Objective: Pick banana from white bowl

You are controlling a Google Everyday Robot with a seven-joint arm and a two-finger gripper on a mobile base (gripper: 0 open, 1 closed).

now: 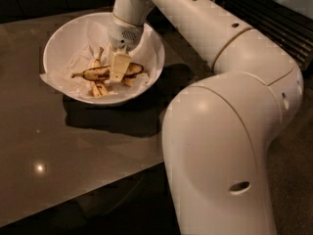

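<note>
A: Status on the pick?

B: Not done, by my read. The long yellow banana blotched dark brown lies flat in the bottom of the large round white bowl. Its thin stem points picture-left, and it rests on the crumpled white paper lining. Nothing is lifted.

A: Gripper?

B: The cream two-finger gripper is down inside the bowl, right at the banana's middle, and its pale end covers that stretch of peel. It is closed, but I cannot tell whether it is clamped on the fruit, since the contact is hidden from this side.

A: What's left, then?

B: Likely confirming or making the grasp, then raising the banana clear of the rim.

A: Anything around or in the way?

B: Paler yellow banana pieces lie under and beside the target, touching it, and one pokes up toward the back wall. I'd guess they could get nudged or dragged along. The loose paper might also snag. The bowl's deep wall means a straight-up exit. The bowl sits on a glossy dark brown tabletop. The bulky white robot arm fills the right of the view but does not block the bowl.
</note>
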